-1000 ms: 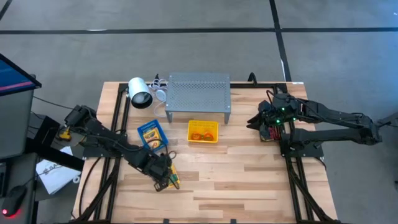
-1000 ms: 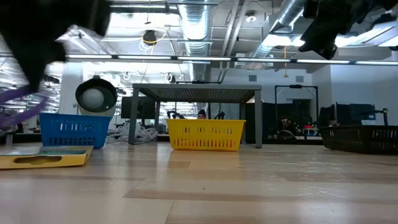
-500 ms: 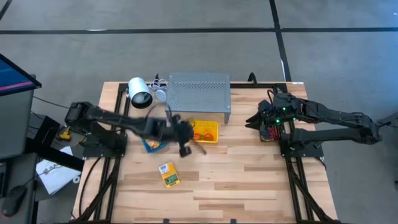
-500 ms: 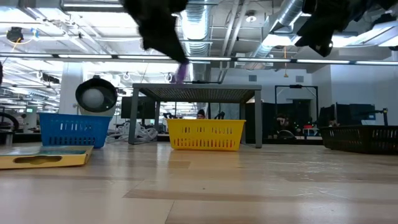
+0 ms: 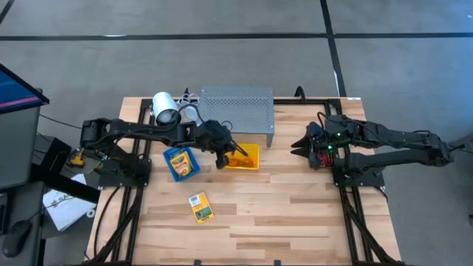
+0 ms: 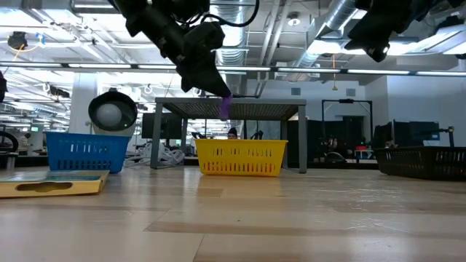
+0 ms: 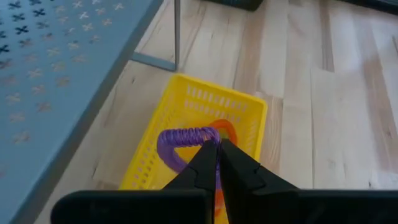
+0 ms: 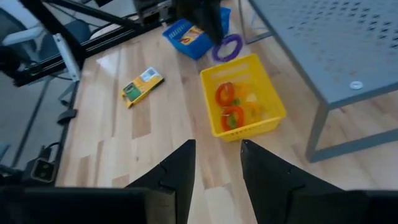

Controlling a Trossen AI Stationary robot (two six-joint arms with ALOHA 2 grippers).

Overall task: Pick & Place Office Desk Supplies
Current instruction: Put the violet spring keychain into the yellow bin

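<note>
Left pincer [image 7: 217, 149]: closed on a ribbed purple rubber-band loop [image 7: 180, 140], above the yellow bin [image 7: 245, 112].
Right pincer [image 8: 214, 155]: open, raised over the wooden tabletop [image 5: 295, 207].
Yellow bin: perforated plastic, holds orange loops [image 8: 231, 115].

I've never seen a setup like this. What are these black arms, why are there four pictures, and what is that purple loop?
Two robot arms work at a wooden table. One picture looks down from above, one looks level across the tabletop, and two come from cameras on the arms' wrists. The left pincer is shut on a purple rubber band, holding it above the yellow bin, which already contains orange bands. A blue bin, a crayon box and a grey perforated shelf also sit on the table. The right pincer waits, open, at the table's right side.
</note>
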